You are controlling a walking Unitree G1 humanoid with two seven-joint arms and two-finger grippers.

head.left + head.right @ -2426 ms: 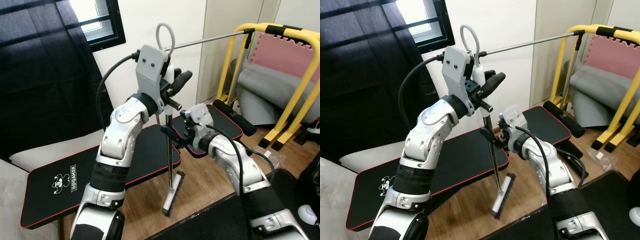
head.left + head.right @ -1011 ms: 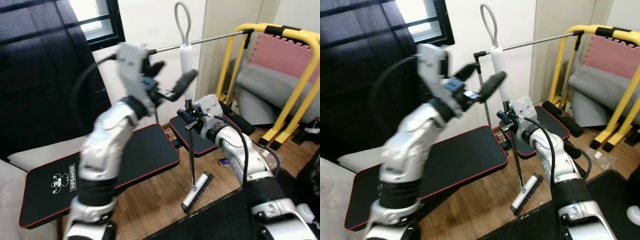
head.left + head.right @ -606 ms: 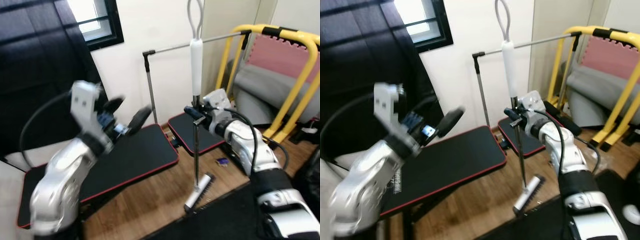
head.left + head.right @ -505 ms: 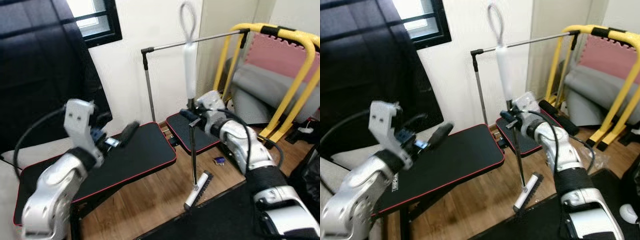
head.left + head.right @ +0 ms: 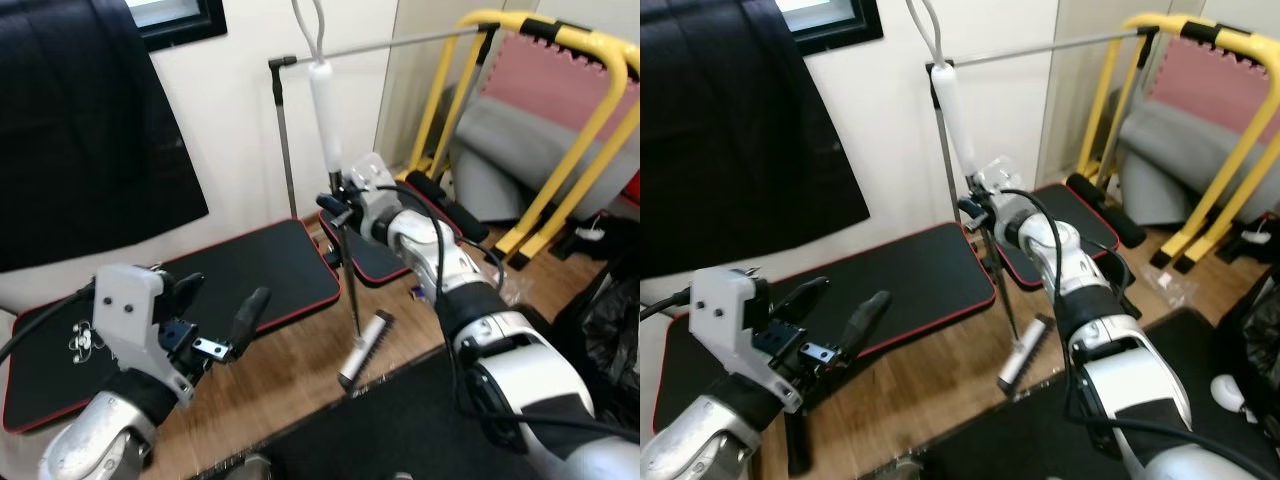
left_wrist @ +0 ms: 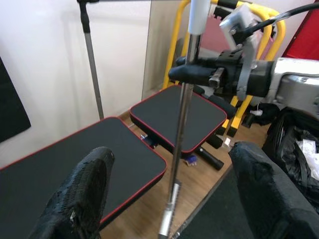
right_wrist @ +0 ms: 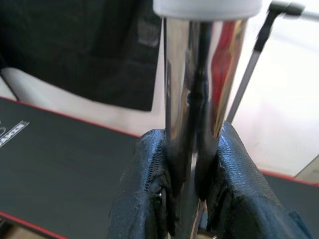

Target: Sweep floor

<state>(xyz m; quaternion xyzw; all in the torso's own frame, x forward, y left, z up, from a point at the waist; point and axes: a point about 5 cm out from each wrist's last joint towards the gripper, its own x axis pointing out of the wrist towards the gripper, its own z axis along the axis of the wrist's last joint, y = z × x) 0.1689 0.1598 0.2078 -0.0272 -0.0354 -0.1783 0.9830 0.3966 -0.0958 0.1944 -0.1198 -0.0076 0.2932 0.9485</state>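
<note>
The left end effector [image 5: 215,325] has let go of the broom [image 5: 338,190] and dropped low on the near left, where it now hangs above the black padded bench [image 5: 200,290] with its fingers spread and nothing between them. A moment ago it was up at the broom's handle alongside the other arm.

The right end effector [image 7: 185,172] is pinching the chrome shaft just below the white grip, so the broom is now carried one-handed. It stands nearly upright in the middle of the scene, leaning slightly. Its brush head [image 5: 1025,353] rests at the wooden floor [image 5: 290,375] beside the edge of the dark mat [image 5: 400,420], though actual contact is hard to confirm.

Sweeping with one arm likely means less control over the stroke. A yellow frame [image 5: 560,120] stands far right.
</note>
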